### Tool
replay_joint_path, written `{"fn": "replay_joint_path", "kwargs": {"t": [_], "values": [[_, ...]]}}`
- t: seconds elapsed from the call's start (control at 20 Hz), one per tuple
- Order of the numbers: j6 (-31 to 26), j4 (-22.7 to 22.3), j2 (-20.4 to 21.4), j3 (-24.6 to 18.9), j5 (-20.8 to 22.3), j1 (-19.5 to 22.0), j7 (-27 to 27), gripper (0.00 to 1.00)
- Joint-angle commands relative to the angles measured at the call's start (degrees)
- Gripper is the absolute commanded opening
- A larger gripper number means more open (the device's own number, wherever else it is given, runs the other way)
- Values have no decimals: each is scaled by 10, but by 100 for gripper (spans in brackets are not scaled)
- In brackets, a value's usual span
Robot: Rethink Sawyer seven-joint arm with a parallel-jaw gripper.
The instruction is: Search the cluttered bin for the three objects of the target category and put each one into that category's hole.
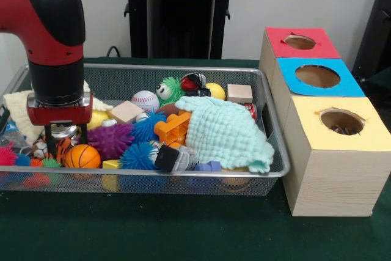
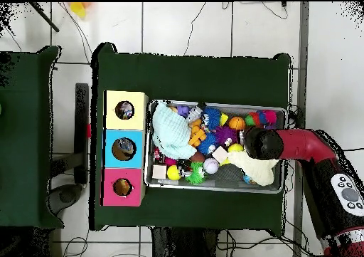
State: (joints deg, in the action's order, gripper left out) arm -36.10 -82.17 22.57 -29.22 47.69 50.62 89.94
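The wire-mesh bin is full of toys; it also shows in the overhead view. My gripper reaches down into the bin's left end, among a small basketball and spiky balls. In the overhead view the arm's black wrist covers it. No white dotted wrapper shows in either view. A pale blue bit lies at the bin's left edge beside the cream waffle cloth; I cannot tell whether it is the packet. The mint waffle cloth drapes over the toys at the right end.
Three wooden boxes stand right of the bin, topped red, blue and yellow, each with a round hole. Something lies inside the yellow hole. Purple spiky ball, baseball, orange brick, wooden cube.
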Motion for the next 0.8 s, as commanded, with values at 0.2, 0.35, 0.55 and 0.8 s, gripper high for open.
{"fn": "replay_joint_path", "kwargs": {"t": [0.2,0.35,0.55,0.8], "values": [[99,-8,-69,41,77,-16,-19,100],[98,0,-82,34,68,-10,-37,100],[109,-2,-85,37,56,-8,-35,0],[116,-3,-87,43,47,-12,-30,0]]}}
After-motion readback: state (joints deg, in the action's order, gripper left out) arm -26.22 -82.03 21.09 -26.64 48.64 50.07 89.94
